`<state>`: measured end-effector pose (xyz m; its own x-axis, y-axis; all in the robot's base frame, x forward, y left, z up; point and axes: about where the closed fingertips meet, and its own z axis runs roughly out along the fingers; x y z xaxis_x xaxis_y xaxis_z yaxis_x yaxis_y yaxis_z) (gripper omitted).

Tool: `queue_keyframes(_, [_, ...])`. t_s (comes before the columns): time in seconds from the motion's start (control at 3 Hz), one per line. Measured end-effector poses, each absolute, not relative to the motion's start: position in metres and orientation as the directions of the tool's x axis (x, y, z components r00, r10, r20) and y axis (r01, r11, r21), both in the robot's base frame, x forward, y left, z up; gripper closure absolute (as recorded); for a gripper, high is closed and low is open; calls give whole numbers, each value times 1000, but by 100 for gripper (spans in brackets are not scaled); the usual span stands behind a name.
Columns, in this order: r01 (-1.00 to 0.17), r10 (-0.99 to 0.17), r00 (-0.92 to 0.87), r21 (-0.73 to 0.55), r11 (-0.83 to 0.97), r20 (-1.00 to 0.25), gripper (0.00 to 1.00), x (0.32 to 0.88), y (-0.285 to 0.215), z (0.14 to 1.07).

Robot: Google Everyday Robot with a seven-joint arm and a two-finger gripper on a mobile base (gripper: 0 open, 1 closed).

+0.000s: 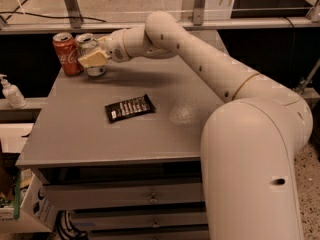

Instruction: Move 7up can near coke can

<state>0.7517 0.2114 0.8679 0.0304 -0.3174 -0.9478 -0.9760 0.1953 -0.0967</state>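
bottle (11, 91) beyond the desk's left edge | coke (66, 54) upright at back-left corner of desk (75, 134) | 7up (88, 45) upright just right of coke, base at desk level | claw (92, 59) closed around 7up, pad across its front | bar (129, 108) mid-desk, apart | progress: 7up looks placed near coke; left: let go, pull arm back

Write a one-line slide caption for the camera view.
Robot gripper at the 7up can, standing beside the coke can on the grey table far-left corner; black wrapper lies mid-table.
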Motion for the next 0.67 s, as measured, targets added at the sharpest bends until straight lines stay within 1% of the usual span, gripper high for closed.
queue_keyframes(0.33, [-982,-327,-23,-39,182,-945,82,752,211,857])
queue_keyframes(0.67, [-983,-326,-25,-37,182,-945,59,752,211,860])
